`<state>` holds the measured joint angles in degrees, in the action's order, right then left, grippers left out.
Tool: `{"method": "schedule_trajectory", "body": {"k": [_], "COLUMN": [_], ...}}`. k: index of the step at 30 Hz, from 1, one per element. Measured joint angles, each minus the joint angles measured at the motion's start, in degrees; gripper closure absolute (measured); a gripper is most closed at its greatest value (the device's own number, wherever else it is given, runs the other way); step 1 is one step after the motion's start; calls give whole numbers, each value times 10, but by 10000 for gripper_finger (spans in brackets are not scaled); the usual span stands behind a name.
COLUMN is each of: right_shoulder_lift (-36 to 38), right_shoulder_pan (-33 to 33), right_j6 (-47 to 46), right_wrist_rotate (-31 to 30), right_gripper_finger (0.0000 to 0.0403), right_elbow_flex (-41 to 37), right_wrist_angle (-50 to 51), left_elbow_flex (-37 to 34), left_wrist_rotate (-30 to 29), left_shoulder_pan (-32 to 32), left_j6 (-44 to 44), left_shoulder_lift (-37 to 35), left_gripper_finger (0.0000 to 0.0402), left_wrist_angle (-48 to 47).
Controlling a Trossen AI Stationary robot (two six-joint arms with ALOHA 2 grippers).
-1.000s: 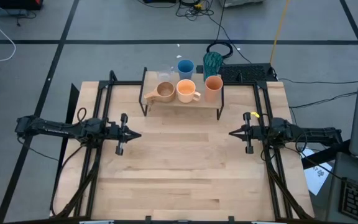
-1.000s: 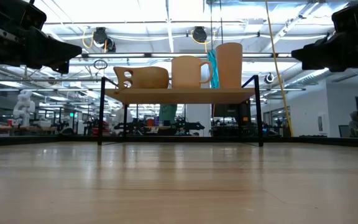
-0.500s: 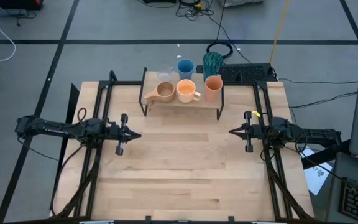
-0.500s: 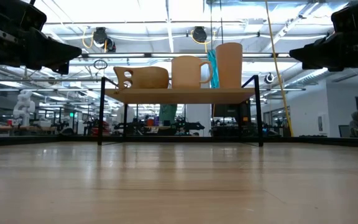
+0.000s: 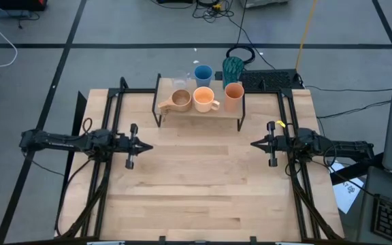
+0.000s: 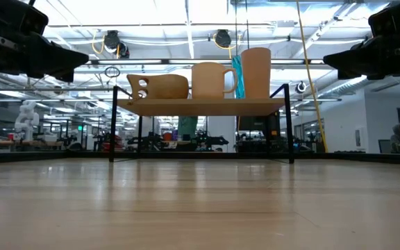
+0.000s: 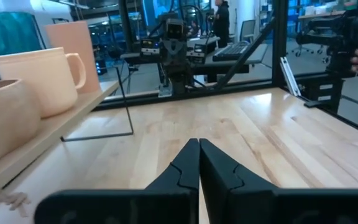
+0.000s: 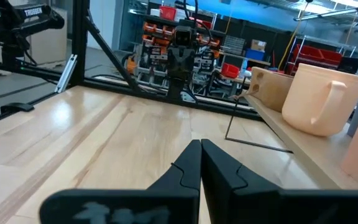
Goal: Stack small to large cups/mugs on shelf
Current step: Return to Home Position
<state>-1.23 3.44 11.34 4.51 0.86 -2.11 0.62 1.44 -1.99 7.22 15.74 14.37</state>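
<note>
Shelf (image 5: 199,114): at 12 o'clock on the table (image 5: 196,184), standing on thin black legs.

Front row on the shelf, in the high view running from 9 to 3 o'clock:
- tan wooden cup (image 5: 180,100), with its stub handle pointing toward 9 o'clock
- orange handled mug (image 5: 203,99)
- orange-brown tumbler (image 5: 233,95)

Back row, toward 12 o'clock:
- clear glass (image 5: 182,82), faint and hard to outline
- blue cup (image 5: 203,73)
- teal textured tumbler (image 5: 233,67)

From above I cannot tell whether these three stand on the board or just beyond its far edge. In the low view the glass and the blue cup are hidden behind the front row, and only a sliver of teal shows.

Left gripper (image 5: 147,147): at 9 o'clock, well apart from the shelf, with its fingers pressed together and empty.

Right gripper (image 5: 254,144): at 3 o'clock, likewise closed tip to tip and holding nothing. Both arms are cut off at the low view's upper corners.
</note>
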Motion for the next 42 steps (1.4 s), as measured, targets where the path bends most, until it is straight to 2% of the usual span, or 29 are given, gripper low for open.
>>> {"method": "schedule_trajectory", "body": {"k": [16, 25, 31, 40, 42], "right_shoulder_lift": [0, 0, 0, 0, 0], "right_shoulder_pan": [0, 0, 0, 0, -2], "right_j6": [-1, -2, -2, -3, -34], "right_wrist_rotate": [0, 0, 0, 0, 0], "right_gripper_finger": [403, 403, 403, 403, 403], "right_elbow_flex": [0, 0, 0, 0, 0], "right_wrist_angle": [-1, -2, -2, -2, -2], "left_elbow_flex": [0, 0, 0, 0, 0], "left_wrist_rotate": [1, 19, 55, 44, 44], "left_shoulder_pan": [46, 46, 46, 46, 46], "left_j6": [-13, -14, -14, -19, -18], "left_shoulder_lift": [-147, -156, -156, -156, -154], "left_gripper_finger": [396, 397, 397, 398, 398], "left_wrist_angle": [-135, -134, -127, -129, -129]}}
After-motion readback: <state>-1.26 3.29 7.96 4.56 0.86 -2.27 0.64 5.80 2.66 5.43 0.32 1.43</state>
